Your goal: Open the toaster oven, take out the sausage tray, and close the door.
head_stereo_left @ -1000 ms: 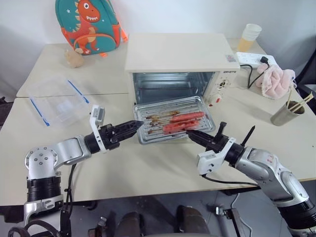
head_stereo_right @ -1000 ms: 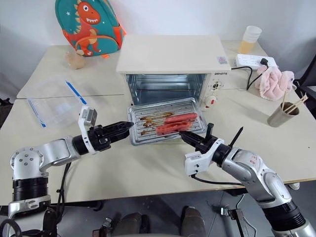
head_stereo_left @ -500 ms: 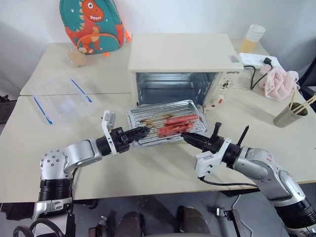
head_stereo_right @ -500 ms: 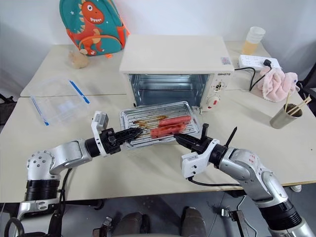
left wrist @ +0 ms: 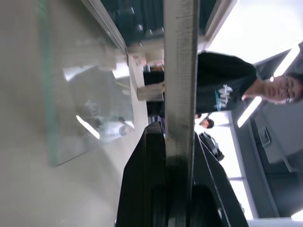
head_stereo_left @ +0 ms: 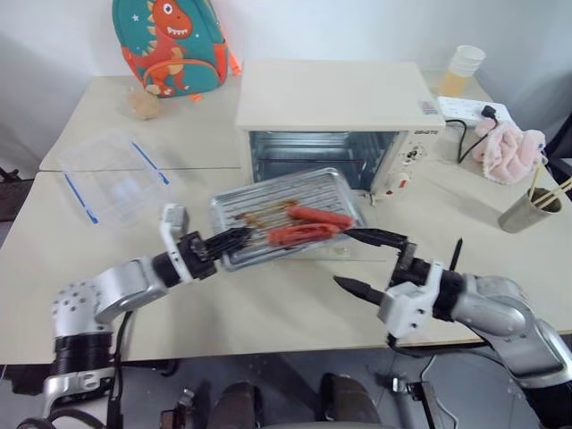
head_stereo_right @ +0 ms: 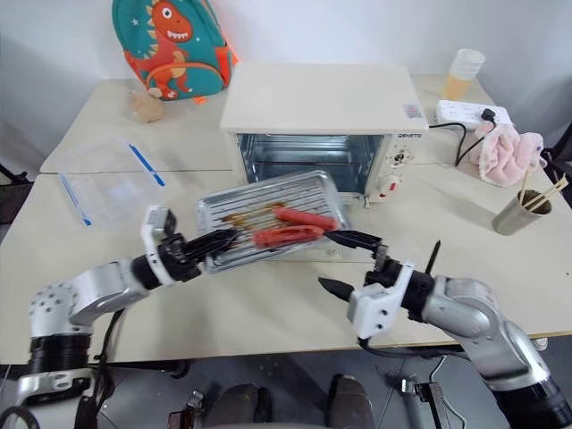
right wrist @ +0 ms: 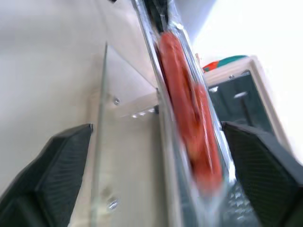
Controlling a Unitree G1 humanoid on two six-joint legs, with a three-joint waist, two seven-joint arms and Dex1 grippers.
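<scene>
The cream toaster oven (head_stereo_left: 331,98) stands open at mid-table. Its glass door (right wrist: 128,151) lies folded down flat in front of it. The sausage tray (head_stereo_left: 286,201), silver with red sausages (head_stereo_left: 304,225), hangs tilted above the door. My left gripper (head_stereo_left: 234,238) is shut on the tray's left edge. In the left wrist view that edge (left wrist: 179,71) runs straight between the fingers. My right gripper (head_stereo_left: 343,257) is open just off the tray's right front corner, touching nothing. In the right wrist view its wide-spread fingers (right wrist: 57,161) frame the tray.
A clear container with blue clips (head_stereo_left: 112,179) lies at the left and a dinosaur backpack (head_stereo_left: 170,45) behind it. To the right are a pink cloth (head_stereo_left: 508,147), a power strip (head_stereo_left: 465,107), a plastic cup (head_stereo_left: 466,67) and a metal cup with chopsticks (head_stereo_left: 527,210). A person (left wrist: 222,90) shows in the left wrist view.
My left gripper closed on the tray's left edge. My right gripper let go of the tray's front right edge, opened wide and drew back. The tray rose, tilted and shifted left.
</scene>
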